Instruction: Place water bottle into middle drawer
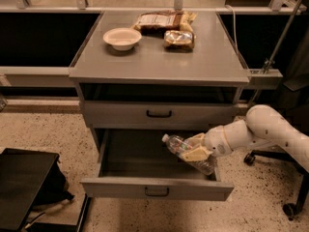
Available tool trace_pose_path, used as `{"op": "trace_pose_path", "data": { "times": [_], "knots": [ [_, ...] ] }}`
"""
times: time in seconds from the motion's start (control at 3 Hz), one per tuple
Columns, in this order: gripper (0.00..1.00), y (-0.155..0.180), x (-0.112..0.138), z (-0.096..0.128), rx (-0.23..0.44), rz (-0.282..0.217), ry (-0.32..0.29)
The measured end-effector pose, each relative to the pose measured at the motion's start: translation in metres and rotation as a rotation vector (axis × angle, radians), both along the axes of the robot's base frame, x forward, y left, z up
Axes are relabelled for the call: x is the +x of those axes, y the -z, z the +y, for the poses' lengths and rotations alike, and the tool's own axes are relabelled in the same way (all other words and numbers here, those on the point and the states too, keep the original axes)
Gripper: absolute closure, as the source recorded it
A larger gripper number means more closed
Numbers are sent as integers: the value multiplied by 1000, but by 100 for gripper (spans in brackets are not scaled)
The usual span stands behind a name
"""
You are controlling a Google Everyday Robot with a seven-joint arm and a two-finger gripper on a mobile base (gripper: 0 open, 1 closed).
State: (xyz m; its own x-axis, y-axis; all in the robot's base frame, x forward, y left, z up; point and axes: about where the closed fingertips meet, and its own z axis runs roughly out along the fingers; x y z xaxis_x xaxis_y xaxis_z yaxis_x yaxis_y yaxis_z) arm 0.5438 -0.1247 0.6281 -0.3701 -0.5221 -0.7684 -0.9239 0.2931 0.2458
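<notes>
The water bottle [179, 146] is clear crinkled plastic with a white cap pointing up-left. It lies tilted in my gripper [195, 149], which is shut on its middle. The white arm [260, 129] reaches in from the right. The bottle hangs over the right part of the open middle drawer [157, 188], a wide grey drawer pulled out with a black bar handle. The bottle's lower end is near the drawer's right wall. The upper handled drawer [159, 113] is closed.
On the cabinet top [159, 59] stand a pale bowl [122, 37] and two wrapped snack packets [164, 20] [179, 39]. A black case [26, 187] lies on the floor at lower left. Chair casters [289, 210] are at lower right.
</notes>
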Motion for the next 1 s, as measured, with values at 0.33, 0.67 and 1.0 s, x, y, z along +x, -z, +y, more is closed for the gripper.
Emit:
{"op": "trace_pose_path", "data": {
  "times": [0.33, 0.67, 1.0],
  "knots": [
    [100, 44, -12, 2, 52, -1, 7],
    [100, 89, -20, 8, 94, -73, 57],
    [100, 89, -20, 8, 94, -73, 57]
  ]
}}
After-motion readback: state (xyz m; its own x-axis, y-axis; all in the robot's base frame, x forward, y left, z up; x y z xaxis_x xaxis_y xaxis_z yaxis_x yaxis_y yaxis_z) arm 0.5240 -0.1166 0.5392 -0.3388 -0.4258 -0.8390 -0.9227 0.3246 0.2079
